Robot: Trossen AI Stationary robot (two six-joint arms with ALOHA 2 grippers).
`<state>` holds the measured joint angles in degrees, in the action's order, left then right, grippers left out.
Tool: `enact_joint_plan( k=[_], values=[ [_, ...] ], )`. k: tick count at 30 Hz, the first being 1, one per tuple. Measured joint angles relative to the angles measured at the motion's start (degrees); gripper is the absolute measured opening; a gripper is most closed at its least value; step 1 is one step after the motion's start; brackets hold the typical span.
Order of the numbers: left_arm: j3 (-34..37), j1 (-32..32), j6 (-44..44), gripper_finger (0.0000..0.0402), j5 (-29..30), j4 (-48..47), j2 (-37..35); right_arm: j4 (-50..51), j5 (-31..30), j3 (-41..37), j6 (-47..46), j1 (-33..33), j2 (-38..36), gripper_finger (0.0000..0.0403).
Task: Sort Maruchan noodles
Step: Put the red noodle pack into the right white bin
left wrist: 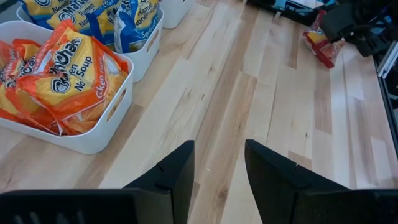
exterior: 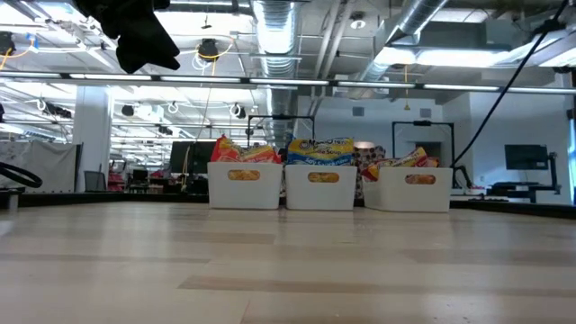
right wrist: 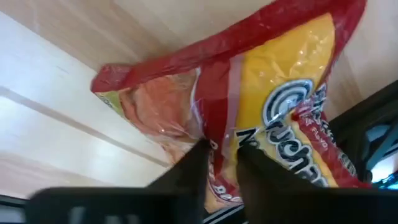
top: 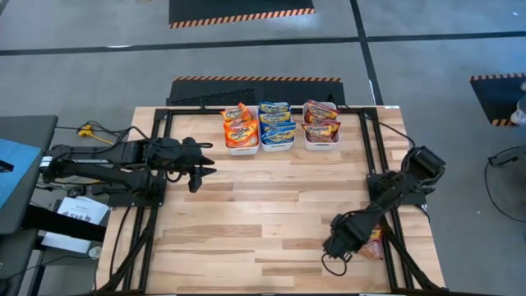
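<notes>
High view: we see the wooden table [top: 271, 205] from above, with three white tubs in a row along its far edge.
Left tub [top: 242, 144]: orange packets [top: 239, 125] piled in it.
Middle tub [top: 277, 144]: blue packets [top: 276, 123].
Right tub [top: 321, 141]: dark red packets [top: 320, 121].
Right gripper [top: 371, 240]: down at the table's near right corner, by the black frame rail — right on one loose red packet [top: 376, 243].
Right wrist view: we are close in here; the red packet [right wrist: 273, 106] fills the picture, its body under the two dark fingers [right wrist: 186, 168], which stand partly apart and are closing, not yet pinching the wrapper.
Left gripper [top: 205, 168]: we find it above the table's left half, short of the orange tub.
Left wrist view: its fingers [left wrist: 177, 177] stand partly apart with bare wood between them — nothing held.
Low view: we look level at the three tubs, well back on the table.
</notes>
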<state>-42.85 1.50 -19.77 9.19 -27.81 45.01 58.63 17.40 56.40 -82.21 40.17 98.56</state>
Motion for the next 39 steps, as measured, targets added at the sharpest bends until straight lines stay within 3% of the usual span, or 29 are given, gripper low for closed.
enact_joint_plan(
  k=[4, 6, 13, 24, 39],
  values=[
    [0.00, 0.00, 0.00, 0.0130, 0.00, 0.02, 0.00, -1.11, 0.08, 0.00, 0.00, -0.69, 0.02, 0.0028],
    [0.00, 0.00, 0.02, 0.0130, 0.00, -0.06, 0.00, -1.27, 0.09, 0.00, 0.00, -0.73, 0.07, 0.0011],
    [0.00, -0.01, 0.02, 0.0130, 0.03, -1.21, 0.00, 1.49, -1.41, 2.26, 0.05, -0.15, 0.31, 0.0006],
    [0.00, 0.00, 0.02, 0.0130, 0.15, -1.31, 0.00, 13.93, -16.12, 12.11, -3.24, 1.19, 0.37, 0.0004],
    [0.00, -0.01, 0.03, 0.0130, 0.22, -1.36, 0.00, 25.16, -34.59, 19.45, -3.29, -3.73, 0.20, 0.0004]
  ],
)
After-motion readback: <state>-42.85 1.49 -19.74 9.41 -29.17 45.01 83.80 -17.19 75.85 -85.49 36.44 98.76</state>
